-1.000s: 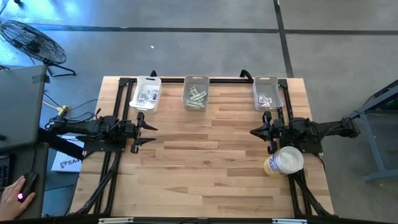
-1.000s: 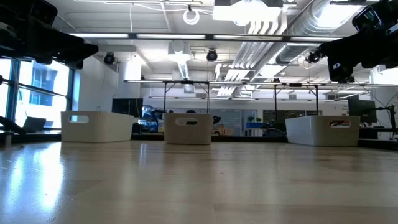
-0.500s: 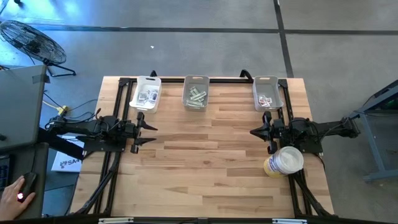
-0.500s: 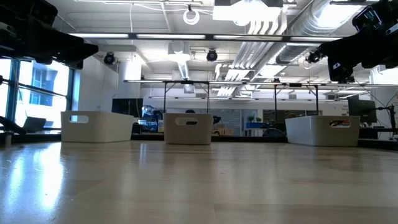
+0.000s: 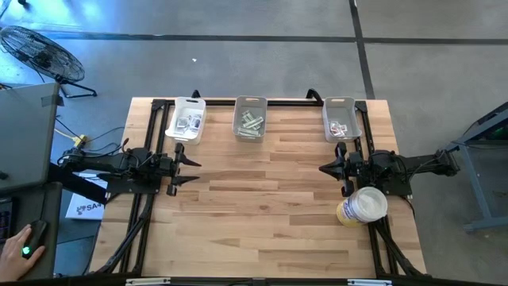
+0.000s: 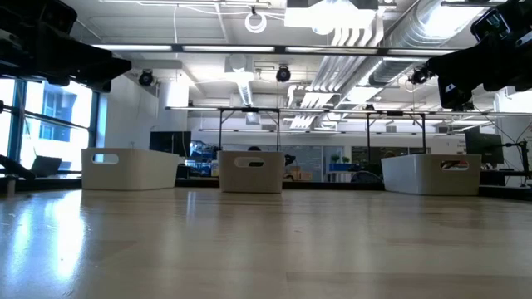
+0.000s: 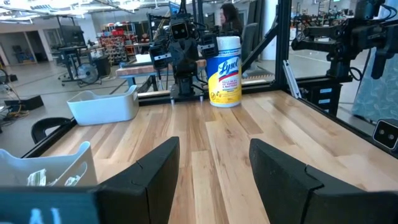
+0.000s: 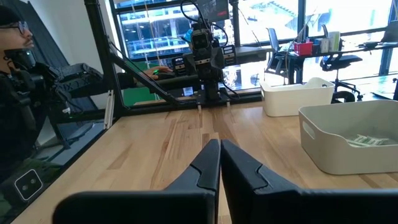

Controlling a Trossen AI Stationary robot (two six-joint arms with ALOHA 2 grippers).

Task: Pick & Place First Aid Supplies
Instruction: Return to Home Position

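The first aid supplies lie in three opaque bins along the table's far edge. White packets are in the left bin, pale green strips in the middle bin, and white packets with red marks in the right bin. My left gripper stands open at the table's left side, pointing level toward the right, with nothing between its fingers. My right gripper is shut at the right side and points level toward the left, its fingers closed on nothing.
A white-and-yellow round tub stands upright by the right arm's base, near the right edge. The black frame runs along the table's sides. Bare wooden tabletop lies between the arms. A person's hand rests off the table at the lower left.
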